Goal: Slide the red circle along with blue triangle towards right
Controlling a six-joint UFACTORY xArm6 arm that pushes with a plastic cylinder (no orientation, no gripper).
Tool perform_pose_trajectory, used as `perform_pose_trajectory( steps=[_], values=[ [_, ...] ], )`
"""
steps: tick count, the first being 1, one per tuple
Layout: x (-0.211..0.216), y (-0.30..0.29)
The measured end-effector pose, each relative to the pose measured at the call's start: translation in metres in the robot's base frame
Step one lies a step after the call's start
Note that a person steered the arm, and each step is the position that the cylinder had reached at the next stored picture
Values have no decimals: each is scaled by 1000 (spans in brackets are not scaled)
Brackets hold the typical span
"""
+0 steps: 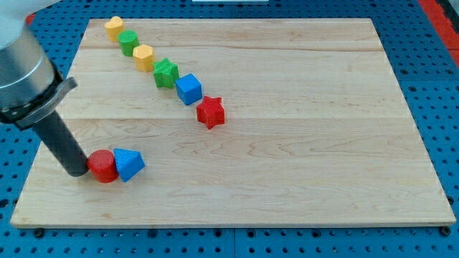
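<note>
The red circle (103, 166) lies near the board's lower left, touching the blue triangle (129, 164) on its right side. My tip (77, 171) rests on the board right against the red circle's left side. The dark rod rises from it up to the view's left, to the arm's grey body.
A diagonal row of blocks runs from the view's top left down to the middle: a yellow heart-like block (113, 27), a green block (129, 43), a yellow hexagon (143, 57), a green star (166, 73), a blue cube (188, 89), a red star (211, 112). The wooden board (301, 143) lies on a blue pegboard.
</note>
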State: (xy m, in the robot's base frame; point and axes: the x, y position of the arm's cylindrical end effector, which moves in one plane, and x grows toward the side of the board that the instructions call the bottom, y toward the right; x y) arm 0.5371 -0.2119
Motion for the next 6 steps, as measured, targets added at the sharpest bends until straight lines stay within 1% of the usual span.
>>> perform_pose_trajectory(
  steps=[1, 2, 3, 6],
  values=[
    [-9, 14],
    [-3, 17],
    [3, 42],
    [3, 136]
  ],
)
